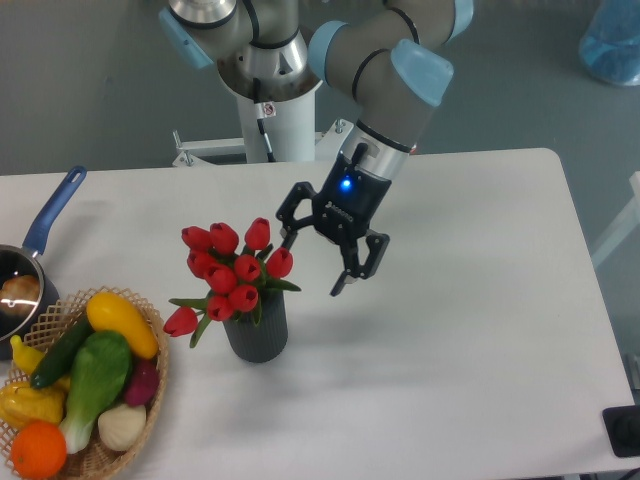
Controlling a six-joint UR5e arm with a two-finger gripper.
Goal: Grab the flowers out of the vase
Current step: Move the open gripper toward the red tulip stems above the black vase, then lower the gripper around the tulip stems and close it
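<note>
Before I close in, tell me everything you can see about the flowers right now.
The flowers are a bunch of about nine red tulip buds on green stems with a few green leaves, artificial-looking. They stand upright in the dark grey ribbed vase, spreading wider than its mouth; one bud droops low on the left, beside the rim. Only the vase touches them. The gripper hangs open just to their right, tilted toward the bunch, one fingertip close to the upper buds but apart from them.
</note>
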